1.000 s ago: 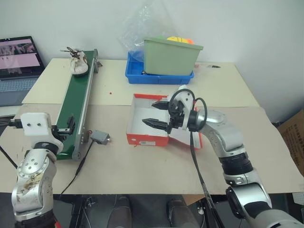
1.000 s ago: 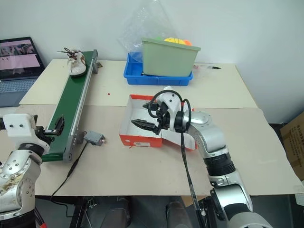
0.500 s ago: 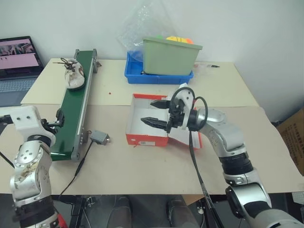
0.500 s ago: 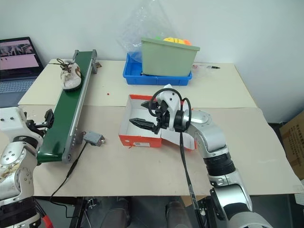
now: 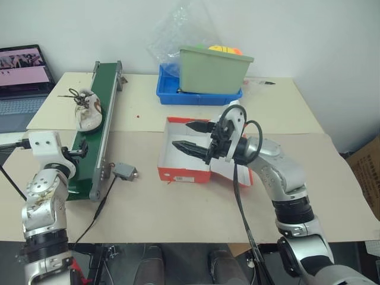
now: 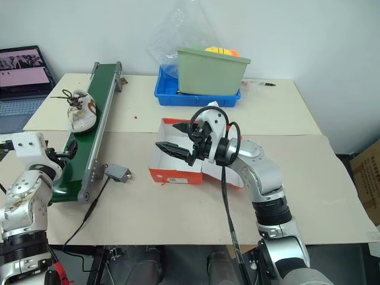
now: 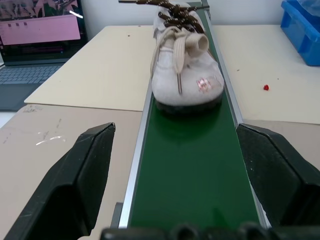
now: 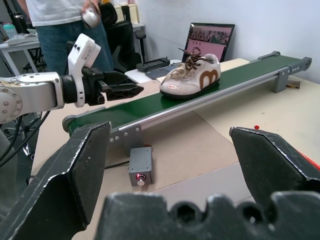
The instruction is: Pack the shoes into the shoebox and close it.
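One cream-white shoe (image 5: pixel 86 110) with brown patches and dark laces rides on the green conveyor belt (image 5: pixel 98 89), about halfway along it. My left gripper (image 5: pixel 76 153) is open at the belt's near half, level with it. The left wrist view has the shoe (image 7: pixel 185 75) ahead between the spread fingers (image 7: pixel 90 170). The red shoebox (image 5: pixel 184 174) lies open at the table's middle, white inside, with its lid folded out under my right arm. My right gripper (image 5: pixel 187 136) hangs open and empty over the box, pointing left toward the belt and shoe (image 8: pixel 192 75).
A green bin (image 5: pixel 214 70) sits in a blue tray (image 5: pixel 199 95) behind the box, with a plastic bag behind it. A laptop (image 5: pixel 24 68) is at far left. A small grey switch box (image 5: pixel 124 172) and its cable lie beside the belt. A person (image 8: pixel 65 20) stands beyond the table.
The shoe has travelled down the belt toward me. My left gripper moved forward and left to the belt's near half. My right gripper shifted slightly over the box, still open.
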You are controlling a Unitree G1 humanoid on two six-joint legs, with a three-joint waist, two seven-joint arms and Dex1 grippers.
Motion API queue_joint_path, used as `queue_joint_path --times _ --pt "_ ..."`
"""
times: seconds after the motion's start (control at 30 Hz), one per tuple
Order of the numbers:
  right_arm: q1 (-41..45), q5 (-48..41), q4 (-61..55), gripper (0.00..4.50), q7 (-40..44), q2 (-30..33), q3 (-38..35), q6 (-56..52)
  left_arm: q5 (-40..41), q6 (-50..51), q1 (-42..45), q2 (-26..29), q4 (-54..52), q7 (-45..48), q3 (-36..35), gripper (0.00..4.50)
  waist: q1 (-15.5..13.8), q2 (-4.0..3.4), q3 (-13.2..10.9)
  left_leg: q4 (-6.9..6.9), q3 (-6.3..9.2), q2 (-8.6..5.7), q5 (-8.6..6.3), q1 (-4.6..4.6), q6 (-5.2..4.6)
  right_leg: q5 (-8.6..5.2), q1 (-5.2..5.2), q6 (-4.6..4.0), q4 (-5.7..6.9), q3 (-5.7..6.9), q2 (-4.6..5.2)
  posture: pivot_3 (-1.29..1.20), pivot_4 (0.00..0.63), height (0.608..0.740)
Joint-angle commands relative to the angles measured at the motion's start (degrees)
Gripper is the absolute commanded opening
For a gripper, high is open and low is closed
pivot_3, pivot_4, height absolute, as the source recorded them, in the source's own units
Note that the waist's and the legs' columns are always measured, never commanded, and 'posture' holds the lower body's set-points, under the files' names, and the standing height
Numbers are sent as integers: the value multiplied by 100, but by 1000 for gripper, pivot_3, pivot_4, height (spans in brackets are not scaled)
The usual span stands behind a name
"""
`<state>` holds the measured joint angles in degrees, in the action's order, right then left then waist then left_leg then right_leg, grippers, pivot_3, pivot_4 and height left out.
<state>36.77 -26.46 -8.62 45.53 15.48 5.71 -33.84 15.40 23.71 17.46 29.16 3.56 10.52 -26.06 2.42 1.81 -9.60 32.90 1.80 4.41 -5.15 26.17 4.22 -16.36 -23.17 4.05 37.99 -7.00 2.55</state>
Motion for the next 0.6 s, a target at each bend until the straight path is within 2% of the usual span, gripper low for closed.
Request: queue_joint_path --times 0.03,0.3,0.4,0.5,0.6 --pt "27 -206 -292 4468 -75 31 -150 -70 -19 -216 145 102 32 47 -11 4132 2 0 0 0 0 0 0 0 0 0 0 0 0 0 0 0 150 740" --pt "15 -238 -336 4468 -153 122 -111 -104 100 -198 287 59 251 48 -59 4132 3 0 0 0 0 0 0 0 0 0 0 0 1 0 0 0 150 740" --pt "47 -193 -274 4468 -148 155 -80 -74 300 145 291 -5 494 63 -132 4132 4 0 0 0 0 0 0 0 0 0 1 0 0 -1 0 0 150 740" --pt "60 -170 -241 4500 -158 183 -68 -41 502 441 269 -64 635 112 -162 3414 4 0 0 0 0 0 0 0 0 0 0 0 1 0 0 0 150 740" --pt "68 -150 -230 4500 -167 225 -58 -12 586 629 234 -80 561 150 -108 2368 -26 -1 0 0 0 0 0 -4 0 0 3 0 5 1 0 0 150 740"
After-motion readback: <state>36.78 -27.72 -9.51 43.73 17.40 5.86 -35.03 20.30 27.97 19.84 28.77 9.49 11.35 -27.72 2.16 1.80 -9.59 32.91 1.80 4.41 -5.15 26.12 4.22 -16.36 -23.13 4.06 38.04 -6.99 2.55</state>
